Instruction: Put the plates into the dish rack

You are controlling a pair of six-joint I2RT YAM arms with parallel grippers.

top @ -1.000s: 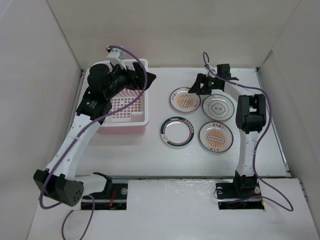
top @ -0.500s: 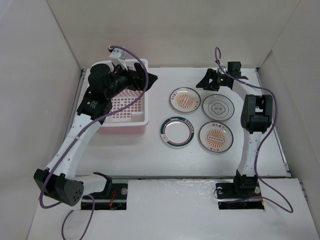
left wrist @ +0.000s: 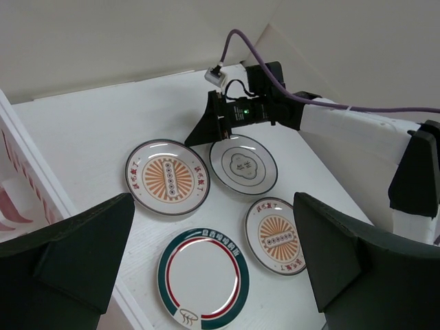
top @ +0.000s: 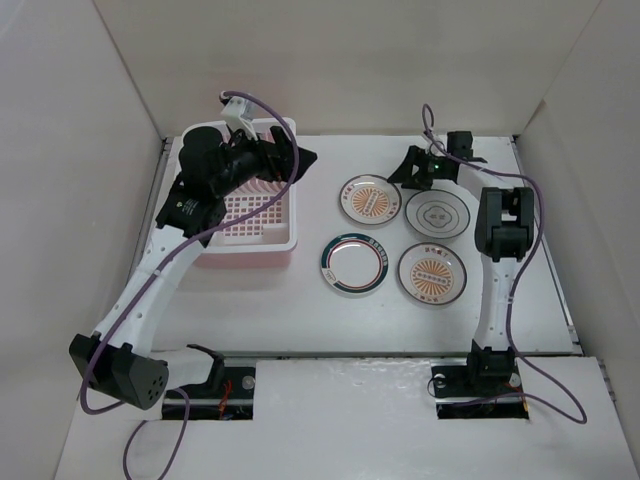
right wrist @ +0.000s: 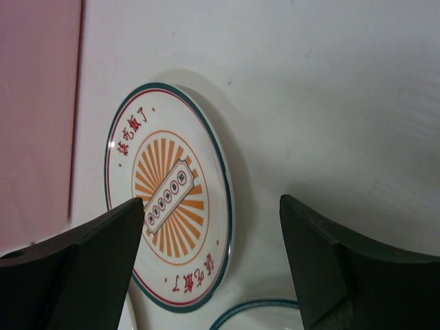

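Four plates lie flat on the table right of the dish rack (top: 262,242): a sunburst plate (top: 370,200), a grey-rimmed plate (top: 437,213), a green-rimmed plate (top: 354,264) and a second sunburst plate (top: 431,272). My right gripper (top: 405,170) hangs open at the far edge of the first sunburst plate (right wrist: 168,199); in the right wrist view the right gripper (right wrist: 212,201) spans that plate's rim, holding nothing. My left gripper (top: 300,158) stands open over the rack's right wall. The left gripper (left wrist: 213,206) is empty and looks down on the green-rimmed plate (left wrist: 203,278).
White walls box in the table on three sides. The rack's pink wall (right wrist: 38,103) shows left of the sunburst plate in the right wrist view. The right arm's purple cable (top: 428,125) loops above the plates. The rim of another plate (right wrist: 261,309) shows by the right fingers.
The right gripper drew back toward the far right, then returned a little toward the far sunburst plate. The left arm has barely moved. Both grippers stayed open.
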